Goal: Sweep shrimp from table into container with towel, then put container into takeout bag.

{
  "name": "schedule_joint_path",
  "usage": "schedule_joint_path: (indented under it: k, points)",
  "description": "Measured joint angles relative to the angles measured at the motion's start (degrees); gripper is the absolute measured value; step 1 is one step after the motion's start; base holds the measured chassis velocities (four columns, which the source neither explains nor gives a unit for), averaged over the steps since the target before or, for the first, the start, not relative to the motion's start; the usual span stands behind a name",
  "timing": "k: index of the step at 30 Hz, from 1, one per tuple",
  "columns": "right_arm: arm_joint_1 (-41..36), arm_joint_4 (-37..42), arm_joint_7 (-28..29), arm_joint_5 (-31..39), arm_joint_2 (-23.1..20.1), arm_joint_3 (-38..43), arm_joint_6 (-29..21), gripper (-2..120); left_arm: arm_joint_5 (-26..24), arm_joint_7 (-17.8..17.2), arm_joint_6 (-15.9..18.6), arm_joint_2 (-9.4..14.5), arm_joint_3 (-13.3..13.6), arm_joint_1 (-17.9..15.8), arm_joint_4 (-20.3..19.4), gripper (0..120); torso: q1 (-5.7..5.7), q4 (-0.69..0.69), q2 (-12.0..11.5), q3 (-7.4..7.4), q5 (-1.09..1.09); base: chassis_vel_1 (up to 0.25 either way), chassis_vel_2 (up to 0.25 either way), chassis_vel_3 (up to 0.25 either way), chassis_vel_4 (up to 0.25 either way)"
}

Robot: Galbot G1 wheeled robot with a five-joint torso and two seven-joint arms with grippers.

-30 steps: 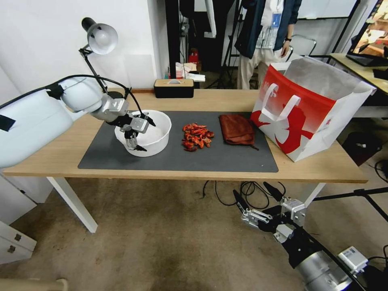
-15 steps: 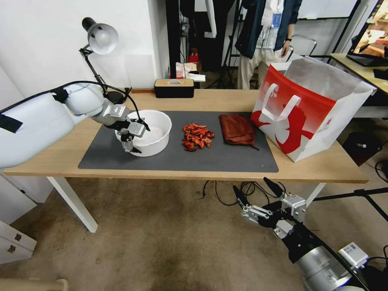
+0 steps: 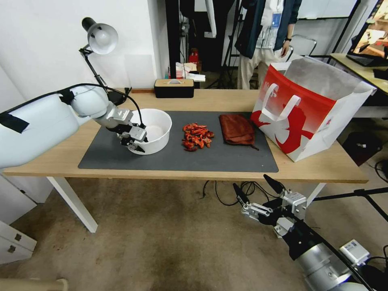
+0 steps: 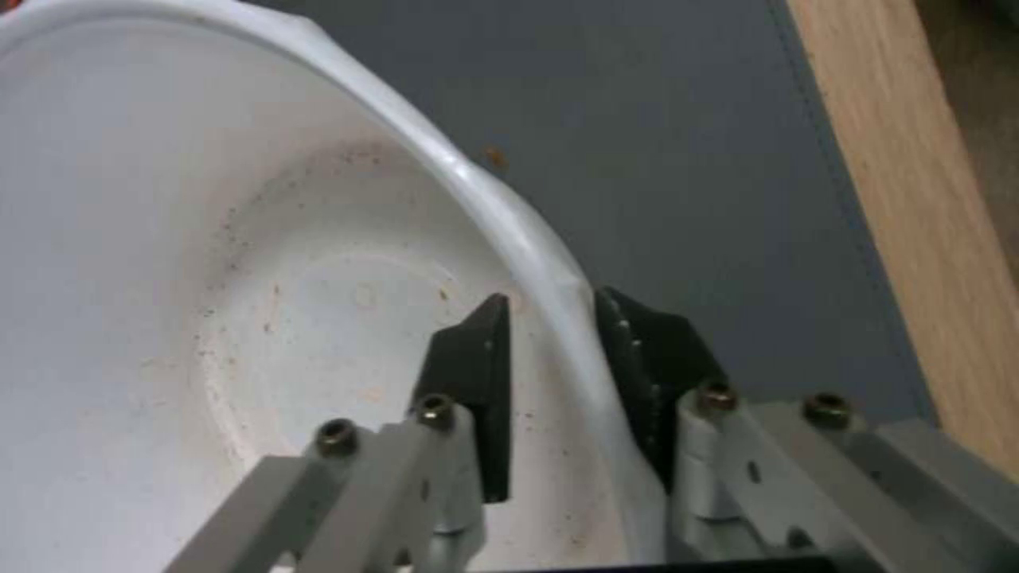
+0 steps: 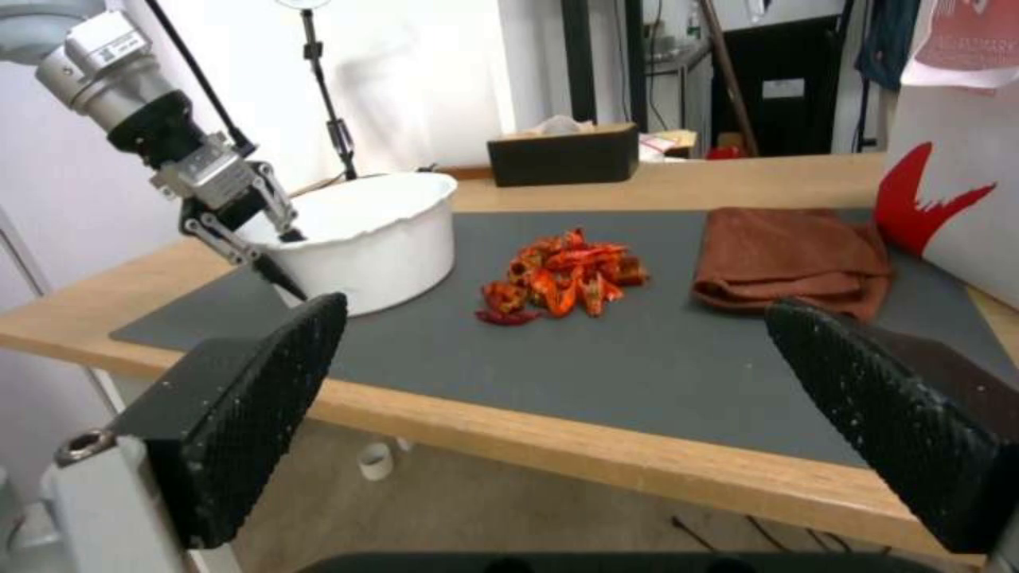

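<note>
left pincer (image 4: 552, 318) astride container (image 4: 212, 239) rim, pinched

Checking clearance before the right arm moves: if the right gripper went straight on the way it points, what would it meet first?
Probably the table front edge: the open right gripper sits below it, aimed at the shrimp. Depth is unclear.

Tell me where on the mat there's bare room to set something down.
Free: the mat's front strip, between the shrimp and the table's front edge, and the corner left of the container. Crowded: the middle row, with container, shrimp, towel and bag close together; the left gripper straddles the container's rim. The right gripper hangs open below the table.
</note>
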Motion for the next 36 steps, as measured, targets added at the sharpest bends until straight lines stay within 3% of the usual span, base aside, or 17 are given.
schedule_joint_path:
  k: [2, 5, 14, 19, 22, 23, 25, 26, 28, 29, 30, 31, 32, 35, 36]
  points:
    - [0.04, 0.00, 0.09, 0.07, -0.07, -0.01, 0.03, 100, 0.01, 0.20, 0.01, 0.30, 0.19, -0.02, -0.21, 7, 0.00, 0.00, 0.00, 0.00, 0.00, 0.000, 0.000, 0.000, 0.000]
    - [0.08, 0.00, 0.12, 0.08, -0.07, -0.01, 0.04, 100, 0.01, 0.35, 0.02, 0.50, 0.20, -0.02, -0.38, 0, 0.00, 0.00, 0.00, 0.00, 0.00, 0.000, 0.000, 0.000, 0.000]
    - [0.52, 0.00, 0.18, 0.10, 0.09, -0.29, 0.04, 100, 0.01, 0.80, -0.23, 1.35, -0.55, 0.76, -1.08, 0, 0.00, 0.00, 0.00, 0.00, 0.00, 0.000, 0.000, 0.000, 0.000]
    - [0.64, 0.00, 0.20, 0.09, 0.11, -0.48, 0.04, 100, 0.01, 1.09, -1.09, 3.09, -3.50, 2.68, -2.40, 0, 0.00, -0.01, 0.01, 0.00, 0.00, 0.000, 0.000, 0.000, 0.000]
    - [0.87, 0.00, 0.22, 0.16, -0.01, -0.51, 0.04, 100, 0.64, 1.11, -3.56, 6.43, -8.22, 5.87, -5.01, 0, 0.00, 0.00, 0.00, 0.00, 0.01, 0.000, 0.000, 0.000, 0.000]
    - [0.87, 0.00, 0.22, 0.16, -0.01, -0.51, 0.04, 100, 0.64, 1.11, -3.56, 6.43, -8.22, 5.87, -5.01, 0, 0.00, 0.00, 0.00, 0.00, 0.01, 0.000, 0.000, 0.000, 0.000]
    - [1.00, 0.00, 0.23, 0.18, -0.07, -0.65, 0.04, 100, 0.31, 3.36, -7.29, 9.04, -13.43, 10.21, -7.62, 0, 0.00, 0.01, 0.01, 0.00, -0.04, 0.000, 0.000, 0.000, 0.000]
    - [1.00, 0.00, 0.23, 0.18, -0.07, -0.65, 0.04, 100, 0.31, 3.36, -7.29, 9.04, -13.43, 10.21, -7.62, 0, 0.00, 0.01, 0.01, 0.00, -0.04, 0.000, 0.000, 0.000, 0.000]
    - [1.20, 0.00, 0.24, 0.18, -0.24, -0.77, 0.04, 100, 0.33, 4.87, -10.35, 12.36, -19.92, 15.87, -12.38, 0, 0.00, 0.01, 0.02, 0.00, -0.01, 0.000, 0.000, 0.000, 0.000]
    - [1.20, 0.00, 0.24, 0.18, -0.24, -0.77, 0.04, 100, 0.33, 4.87, -10.35, 12.36, -19.92, 15.87, -12.38, 0, 0.00, 0.01, 0.02, 0.00, -0.01, 0.000, 0.000, 0.000, 0.000]
    - [1.28, 0.00, 0.24, 0.18, -0.34, -0.82, 0.02, 100, 0.48, 5.07, -11.24, 13.39, -22.09, 17.91, -14.20, 0, 0.00, 0.01, 0.01, 0.00, -0.01, 0.000, 0.000, 0.000, 0.000]
    - [1.46, 0.00, 0.26, 0.18, -0.55, -0.90, -0.04, 100, 0.99, 5.28, -12.97, 15.57, -28.00, 23.20, -19.20, 0, 0.00, 0.01, 0.02, -0.01, 0.01, 0.000, 0.000, 0.000, 0.000]
    - [1.46, 0.00, 0.26, 0.18, -0.55, -0.90, -0.04, 100, 0.99, 5.28, -12.97, 15.57, -28.00, 23.20, -19.20, 0, 0.00, 0.01, 0.02, -0.01, 0.01, 0.000, 0.000, 0.000, 0.000]
    - [1.73, -0.01, 0.30, 0.18, -0.82, -1.08, -0.16, 100, 2.00, 5.56, -16.76, 18.02, -36.43, 33.32, -26.06, 0, -0.01, 0.01, 0.01, -0.01, -0.03, 0.000, 0.000, 0.000, 0.000]
    - [1.73, -0.01, 0.30, 0.18, -0.82, -1.08, -0.16, 100, 2.00, 5.56, -16.76, 18.02, -36.43, 33.32, -26.06, 0, -0.01, 0.01, 0.01, -0.01, -0.03, 0.000, 0.000, 0.000, 0.000]
